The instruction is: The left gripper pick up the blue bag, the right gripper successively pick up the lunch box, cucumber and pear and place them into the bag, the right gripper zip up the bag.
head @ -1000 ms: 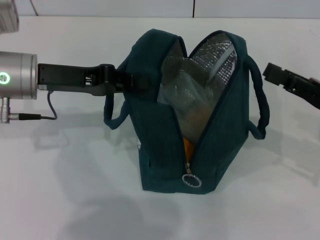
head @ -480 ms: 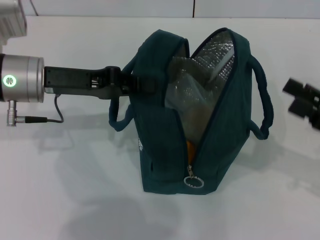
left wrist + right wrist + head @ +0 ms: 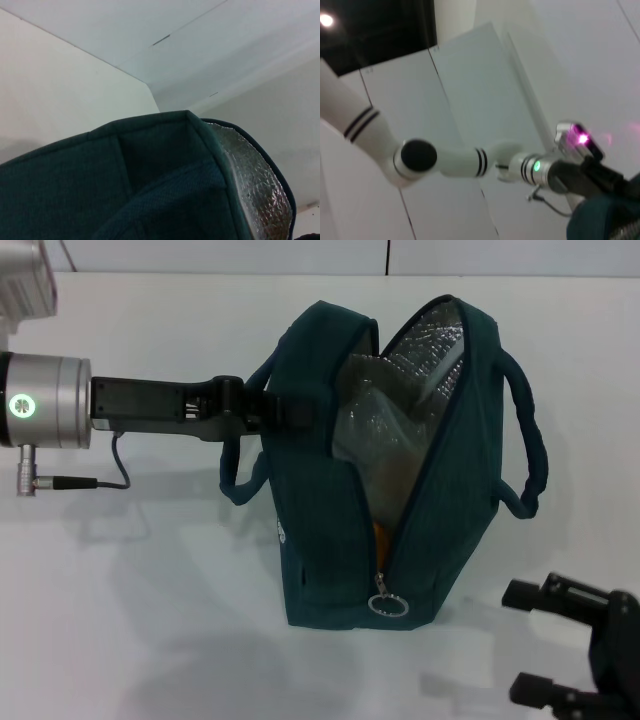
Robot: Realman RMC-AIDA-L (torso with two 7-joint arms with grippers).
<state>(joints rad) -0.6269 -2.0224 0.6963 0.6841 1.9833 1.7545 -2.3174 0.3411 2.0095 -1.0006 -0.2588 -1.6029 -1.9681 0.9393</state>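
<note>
Black left gripper (image 3: 285, 408) clamps the blue bag (image 3: 330, 540) at centre frame, half-unzipped; right gripper (image 3: 545, 640) spread wide, lower right.

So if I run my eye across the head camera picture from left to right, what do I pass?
Silver wrist with a green light → left gripper, at the bag's left side → blue bag, open at the top → ring zip pull → bag's right handle → right gripper, low by the near edge.
</note>
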